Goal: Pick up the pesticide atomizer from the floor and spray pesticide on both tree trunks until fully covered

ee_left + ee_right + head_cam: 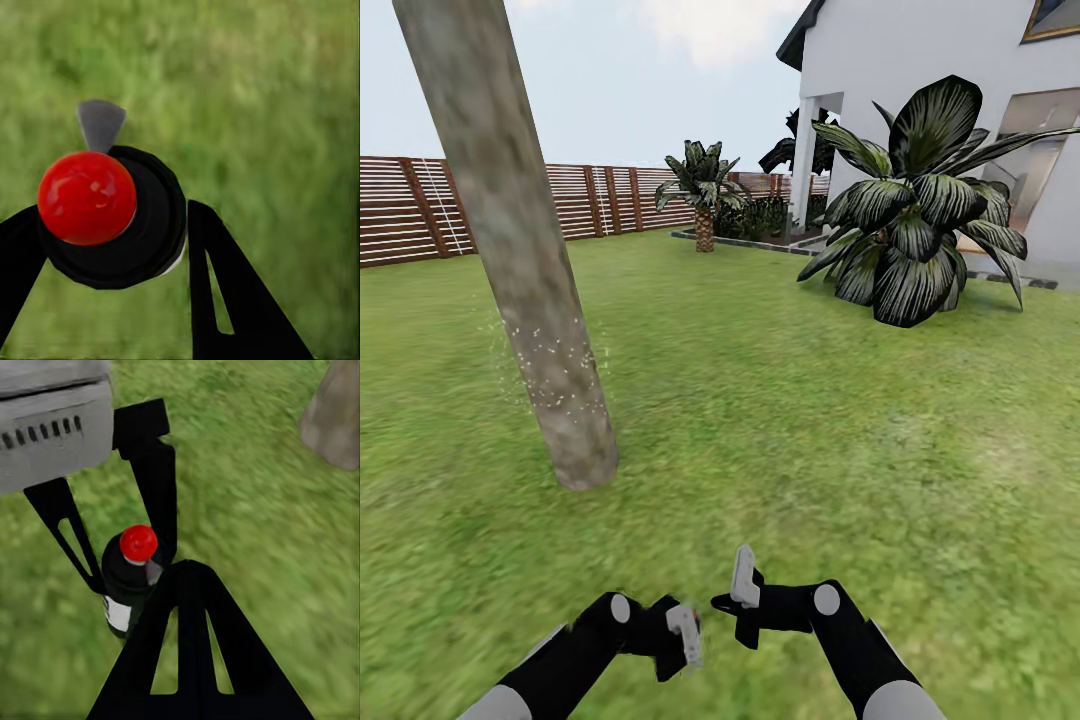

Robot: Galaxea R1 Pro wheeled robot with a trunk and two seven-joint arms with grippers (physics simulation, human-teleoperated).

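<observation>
While left gripper clamps atomizer (red cap), right gripper state unclear; lawn, slat fence, 1 speckled trunk.

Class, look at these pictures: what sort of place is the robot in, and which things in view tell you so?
Most likely a house's back garden: a wide green lawn, a brown slatted wooden fence along its edge, a thick tree trunk, and a white house behind a leafy plant.
</observation>
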